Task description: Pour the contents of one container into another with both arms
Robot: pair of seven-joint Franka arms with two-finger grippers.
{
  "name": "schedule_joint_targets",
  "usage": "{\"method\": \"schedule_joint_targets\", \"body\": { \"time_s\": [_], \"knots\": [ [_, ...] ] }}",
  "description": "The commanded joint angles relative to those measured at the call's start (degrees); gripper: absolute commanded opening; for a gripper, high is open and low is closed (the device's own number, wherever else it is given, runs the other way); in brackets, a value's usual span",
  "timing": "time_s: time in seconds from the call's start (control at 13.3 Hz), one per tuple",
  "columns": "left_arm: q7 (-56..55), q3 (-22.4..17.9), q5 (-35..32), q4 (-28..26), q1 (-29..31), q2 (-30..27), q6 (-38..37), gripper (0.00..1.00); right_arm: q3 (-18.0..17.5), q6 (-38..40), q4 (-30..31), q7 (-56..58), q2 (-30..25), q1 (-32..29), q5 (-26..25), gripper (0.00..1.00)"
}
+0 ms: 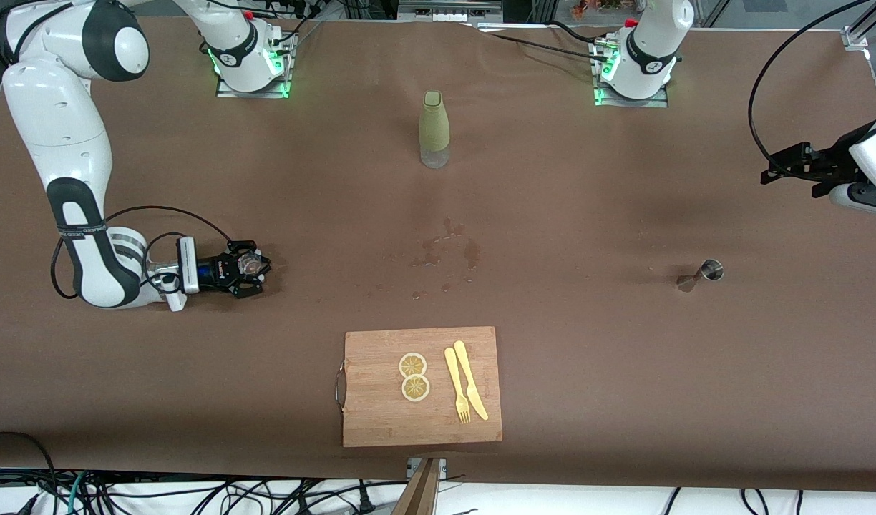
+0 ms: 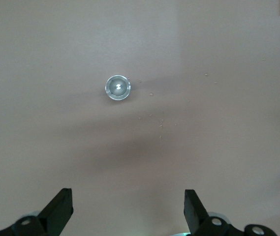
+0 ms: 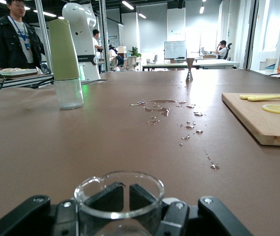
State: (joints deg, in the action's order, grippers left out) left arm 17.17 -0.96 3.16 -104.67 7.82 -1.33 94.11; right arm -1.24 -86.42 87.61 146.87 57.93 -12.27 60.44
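A tiny clear glass cup [image 1: 251,265] sits upright in my right gripper [image 1: 255,269], which lies flat and low over the table at the right arm's end, shut on it. In the right wrist view the glass cup [image 3: 119,192] fills the bottom edge, with the dark fingers [image 3: 109,199] showing through its wall. The small steel jigger [image 1: 711,270] stands alone on the brown table toward the left arm's end. It also shows from above as a jigger [image 2: 117,88] with a round rim. My left gripper [image 1: 771,172] hangs high over that end, open and empty [image 2: 127,196].
A tall olive-green-sleeved bottle [image 1: 434,129] stands mid-table near the bases. Spilled drops [image 1: 445,252] lie in the middle. Nearer the front camera lies a wooden cutting board [image 1: 381,415] with two lemon slices [image 1: 414,376], a yellow fork and a knife [image 1: 466,383].
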Motion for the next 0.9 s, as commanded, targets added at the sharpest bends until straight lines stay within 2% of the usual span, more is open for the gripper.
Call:
{"method": "schedule_joint_targets", "body": {
  "time_s": [0.0,0.3,0.38,0.45,0.53,0.82],
  "knots": [
    [-6.95,2.10,-3.94,1.13,-0.88,-1.75,-2.61,1.00,-0.26,0.81,-0.69,0.53,0.34,-0.56,-0.32,0.15],
    [-9.60,3.24,-4.04,1.22,-0.97,-2.36,-3.58,1.00,-0.26,0.81,-0.51,2.37,0.60,-0.65,-0.32,0.15],
    [-9.69,3.25,-4.04,1.22,-1.05,-2.63,-3.67,1.00,-0.26,0.90,-0.42,2.37,0.60,-0.65,-0.32,0.31],
    [-9.78,3.25,-3.95,1.22,-1.05,-2.63,-3.67,1.00,-0.17,0.90,-0.33,2.37,0.60,-0.73,-0.23,0.57],
    [-9.87,3.33,-3.95,1.22,-1.05,-2.72,-3.67,1.00,-0.17,0.99,-0.33,2.29,0.60,-0.73,-0.32,1.00],
    [-11.97,4.12,-3.86,2.36,-1.49,-2.63,-5.33,1.00,0.09,1.16,-0.33,2.28,0.43,-1.08,-1.11,1.00]
  ]
}}
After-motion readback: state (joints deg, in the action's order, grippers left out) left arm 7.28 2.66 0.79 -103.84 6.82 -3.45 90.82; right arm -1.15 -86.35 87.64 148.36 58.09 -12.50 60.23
